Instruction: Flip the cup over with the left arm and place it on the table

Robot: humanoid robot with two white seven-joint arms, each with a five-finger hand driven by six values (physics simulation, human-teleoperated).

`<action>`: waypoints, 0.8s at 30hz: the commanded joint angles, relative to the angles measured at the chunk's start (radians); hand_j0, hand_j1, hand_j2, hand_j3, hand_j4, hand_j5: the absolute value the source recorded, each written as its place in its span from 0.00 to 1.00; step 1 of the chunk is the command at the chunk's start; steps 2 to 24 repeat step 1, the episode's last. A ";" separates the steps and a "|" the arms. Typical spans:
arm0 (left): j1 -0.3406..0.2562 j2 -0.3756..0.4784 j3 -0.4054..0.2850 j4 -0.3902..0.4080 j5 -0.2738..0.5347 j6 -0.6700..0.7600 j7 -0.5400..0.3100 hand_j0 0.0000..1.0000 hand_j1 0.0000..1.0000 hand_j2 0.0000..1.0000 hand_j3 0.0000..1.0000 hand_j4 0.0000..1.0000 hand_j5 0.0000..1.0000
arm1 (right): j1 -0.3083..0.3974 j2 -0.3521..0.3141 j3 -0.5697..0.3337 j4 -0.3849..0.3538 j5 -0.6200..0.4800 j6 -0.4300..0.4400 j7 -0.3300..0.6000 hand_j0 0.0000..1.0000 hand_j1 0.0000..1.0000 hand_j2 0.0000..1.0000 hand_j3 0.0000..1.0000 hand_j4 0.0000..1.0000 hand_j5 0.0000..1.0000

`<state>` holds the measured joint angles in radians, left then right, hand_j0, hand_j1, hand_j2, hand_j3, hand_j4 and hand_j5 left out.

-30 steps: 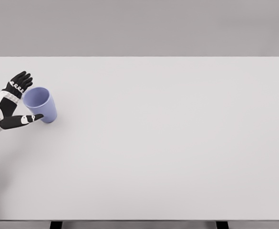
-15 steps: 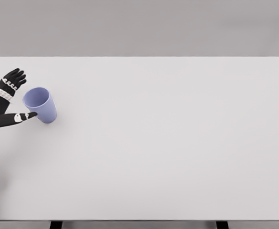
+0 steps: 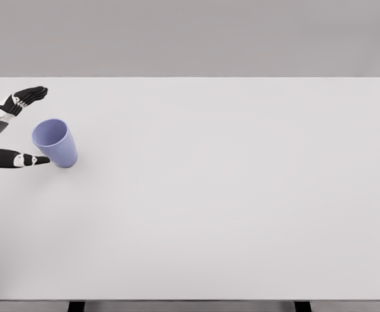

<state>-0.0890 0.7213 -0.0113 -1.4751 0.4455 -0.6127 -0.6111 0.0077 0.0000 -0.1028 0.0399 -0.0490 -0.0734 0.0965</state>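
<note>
One hand shows, the left hand [image 3: 1,127], at the table's [image 3: 228,195] left edge, fingers spread wide and holding nothing; just right of it the blue cup [image 3: 55,143] stands mouth-up near that edge, its lower side beside the thumb tip.

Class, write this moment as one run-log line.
cup: upright, mouth up, on table | left hand: open, beside cup, holding nothing | right arm: out of view | flip: done, cup released

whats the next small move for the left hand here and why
Probably draw the left hand back off the table's left edge. The blue cup stands upright, mouth up, on the table, and the fingers are spread and hold nothing, so the placing looks done.
</note>
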 commanded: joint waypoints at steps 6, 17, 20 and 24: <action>-0.002 0.015 -0.003 -0.059 -0.025 0.002 0.000 1.00 1.00 1.00 1.00 1.00 1.00 | -0.002 0.000 0.000 0.000 0.000 0.000 0.000 1.00 1.00 1.00 1.00 1.00 1.00; -0.002 0.015 -0.003 -0.059 -0.025 0.002 0.000 1.00 1.00 1.00 1.00 1.00 1.00 | -0.002 0.000 0.000 0.000 0.000 0.000 0.000 1.00 1.00 1.00 1.00 1.00 1.00; -0.002 0.015 -0.003 -0.059 -0.025 0.002 0.000 1.00 1.00 1.00 1.00 1.00 1.00 | -0.002 0.000 0.000 0.000 0.000 0.000 0.000 1.00 1.00 1.00 1.00 1.00 1.00; -0.002 0.015 -0.003 -0.059 -0.025 0.002 0.000 1.00 1.00 1.00 1.00 1.00 1.00 | -0.002 0.000 0.000 0.000 0.000 0.000 0.000 1.00 1.00 1.00 1.00 1.00 1.00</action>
